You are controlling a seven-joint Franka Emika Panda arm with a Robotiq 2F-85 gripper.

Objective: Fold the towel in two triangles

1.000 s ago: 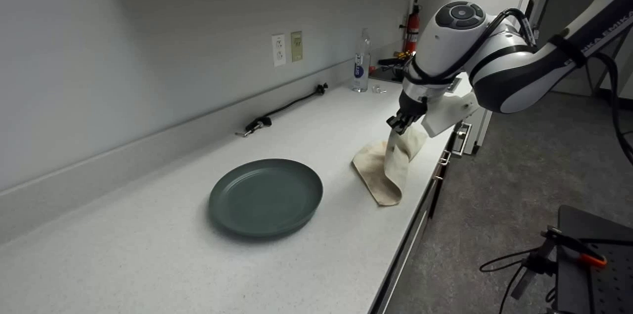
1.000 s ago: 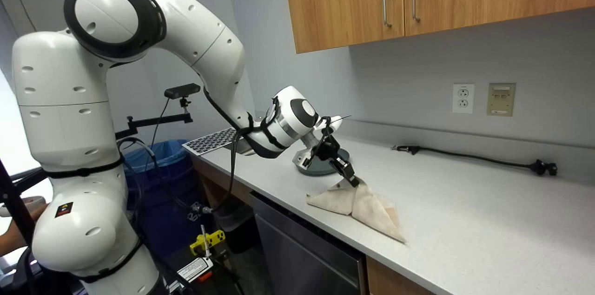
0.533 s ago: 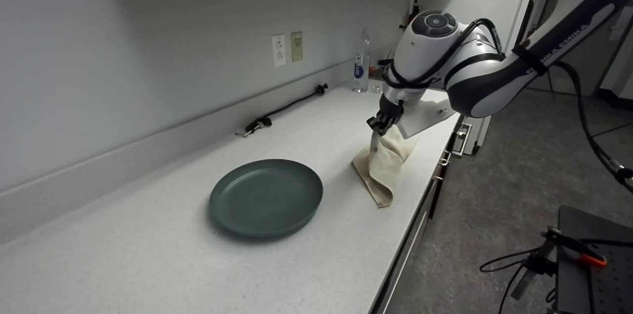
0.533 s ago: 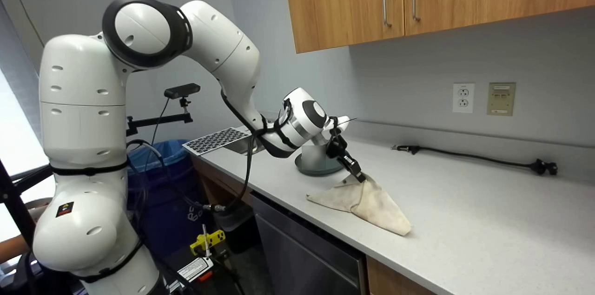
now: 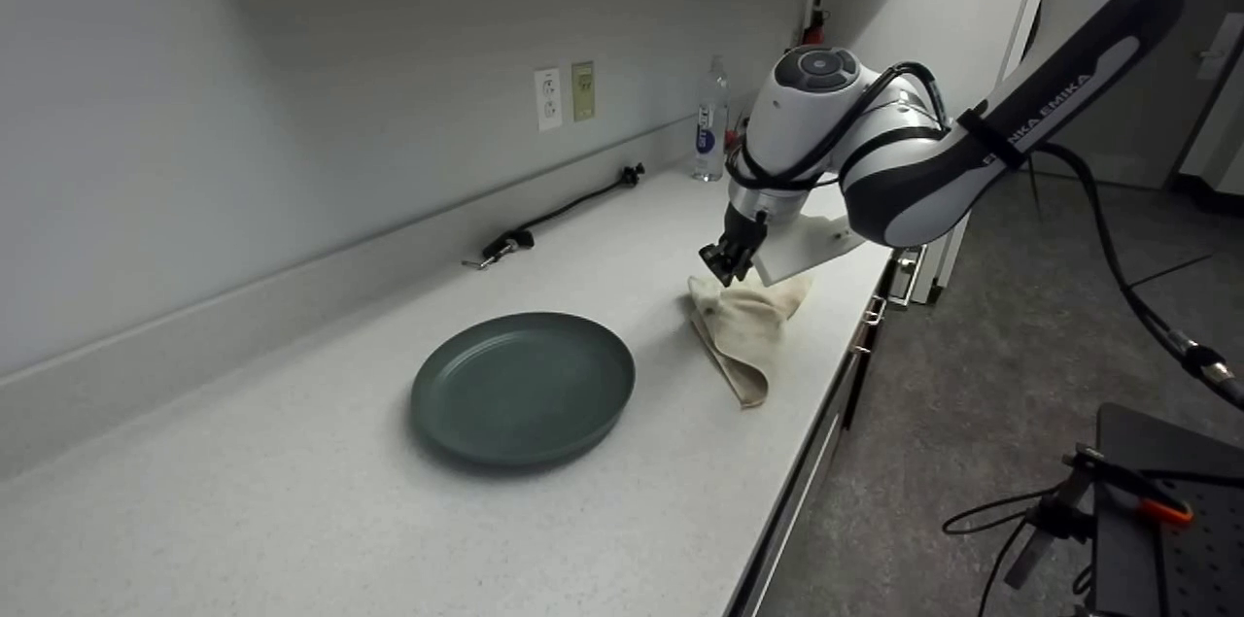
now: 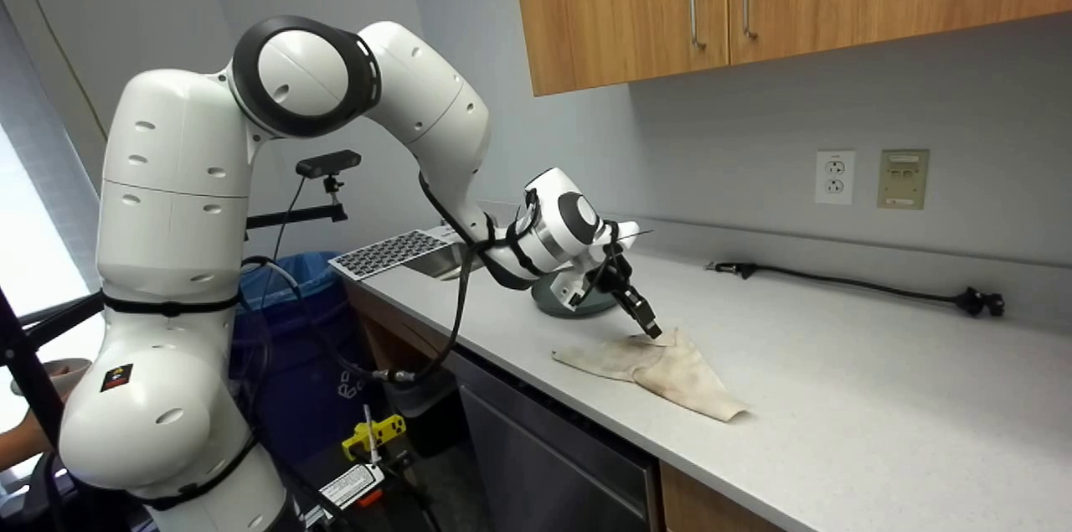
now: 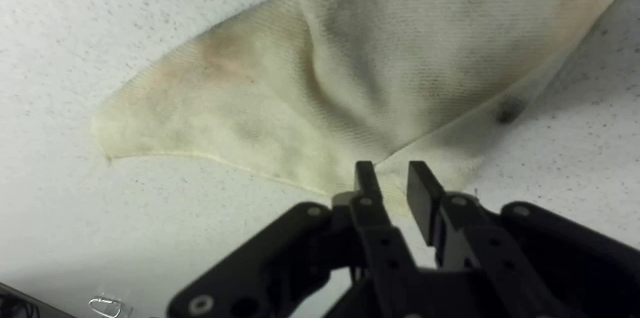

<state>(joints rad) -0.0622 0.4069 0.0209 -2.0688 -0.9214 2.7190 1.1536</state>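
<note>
- In an exterior view, I have broad room on the near bench (image 5: 292,520), around the round, dark green plate (image 5: 522,389).
- Beyond, near the front edge, the ribbed beige towel (image 5: 743,330) lies wrinkled and folded over.
- At its wall-side edge, my tool (image 7: 392,173) stands slightly parted; contact with cloth, I can't tell.

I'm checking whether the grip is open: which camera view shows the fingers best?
The wrist view: the fingers are close up there, standing apart, with the towel visible through the gap between them. Both exterior views show them small and dark near the towel, their gap hard to make out.
</note>
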